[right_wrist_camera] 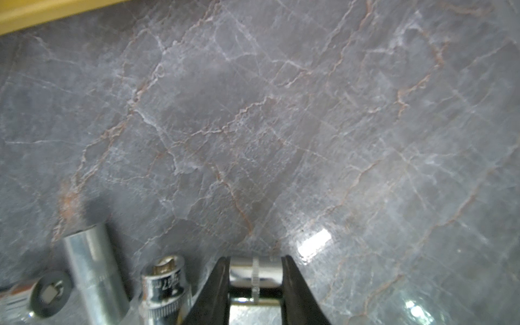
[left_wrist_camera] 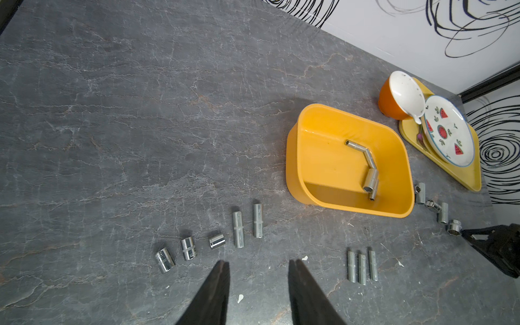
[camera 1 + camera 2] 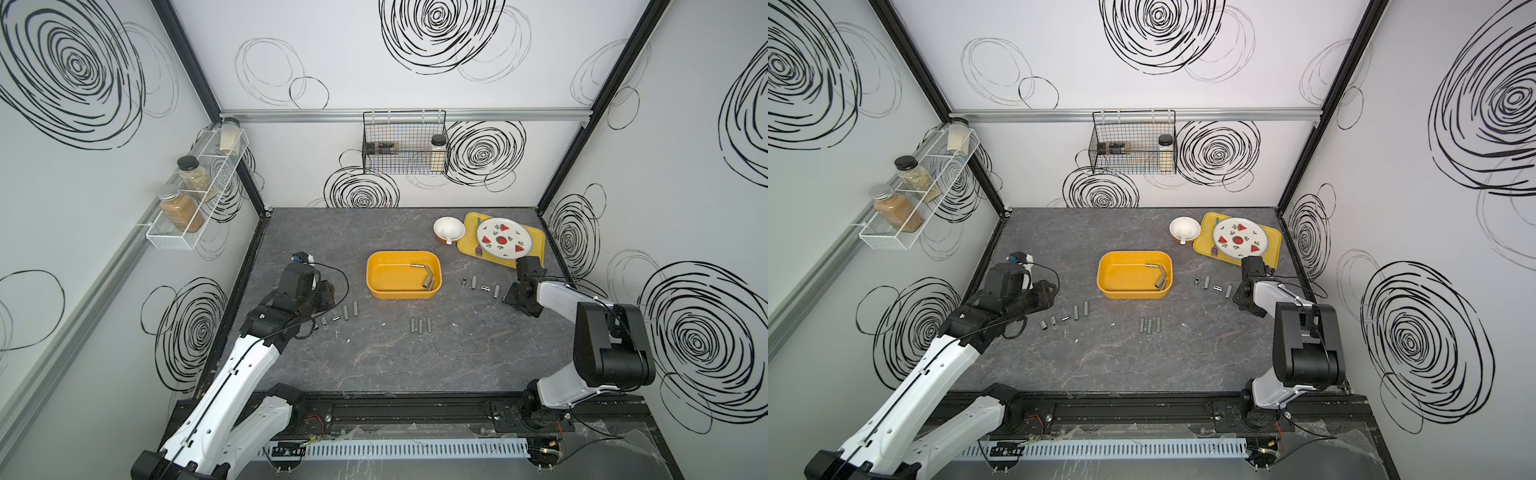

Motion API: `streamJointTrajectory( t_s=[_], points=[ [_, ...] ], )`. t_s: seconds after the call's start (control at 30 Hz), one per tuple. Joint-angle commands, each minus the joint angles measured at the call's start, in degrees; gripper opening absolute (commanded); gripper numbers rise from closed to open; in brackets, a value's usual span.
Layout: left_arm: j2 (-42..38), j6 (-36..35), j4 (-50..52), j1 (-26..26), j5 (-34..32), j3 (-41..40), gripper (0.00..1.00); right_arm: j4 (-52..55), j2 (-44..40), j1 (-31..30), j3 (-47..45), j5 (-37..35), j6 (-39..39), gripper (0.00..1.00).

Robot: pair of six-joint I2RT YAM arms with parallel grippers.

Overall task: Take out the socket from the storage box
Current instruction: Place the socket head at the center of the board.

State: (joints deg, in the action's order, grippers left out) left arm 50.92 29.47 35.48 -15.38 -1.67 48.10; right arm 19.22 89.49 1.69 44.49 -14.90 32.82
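Now: right claw gripping a socket beside the storage box

I am watching the storage box (image 3: 401, 293) sitting open near the middle of the worktop (image 3: 374, 361), in both top views. Several sockets in the box (image 2: 365, 168) are lying on its floor toward the end nearest the right arm, seeming to touch end to end in a bent line.

Outside the box, on the robot's right, the right claw (image 1: 255, 257) is hanging low over the worktop. Its jaws are pressing on the two ends of a short chrome socket (image 1: 254, 277) lying crosswise between them. Whether that socket is resting on the surface I am not able to tell. A loose row of sockets (image 3: 473, 283) is lying just beside it, between the claw and the box.

The left claw (image 2: 259, 263) is hovering above the worktop well apart from the box, its jaws standing partly apart with nothing between them. Ahead of it five sockets (image 2: 216, 242) are lying in a curved line. Three slim sockets (image 2: 362, 268) are lying side by side on the near side of the box.

Farther back on the robot's right, a watermelon plate (image 3: 504, 237) is resting on a flat yellow tray (image 3: 467, 239), with a white-lined bowl (image 3: 449, 229) sitting just beside the tray.
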Motion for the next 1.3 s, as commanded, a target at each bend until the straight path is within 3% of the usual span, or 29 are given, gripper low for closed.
streamJointTrajectory(
  t_s=[0.0,0.33,1.27],
  points=[
    [0.15,-0.47,-2.09,-0.27,-0.22,-0.37,0.42,-0.85,0.94,0.24,-0.72,0.48,-0.1,0.33],
    [0.41,-0.44,-2.09,-0.26,-0.34,-0.37,0.42,-1.38,1.58,0.26,-0.66,1.45,-0.36,0.39],
    [0.74,-0.56,-2.39,-0.22,0.18,-0.55,0.42,1.2,-3.76,0.24,0.59,0.22,0.14,0.42]
  ],
)
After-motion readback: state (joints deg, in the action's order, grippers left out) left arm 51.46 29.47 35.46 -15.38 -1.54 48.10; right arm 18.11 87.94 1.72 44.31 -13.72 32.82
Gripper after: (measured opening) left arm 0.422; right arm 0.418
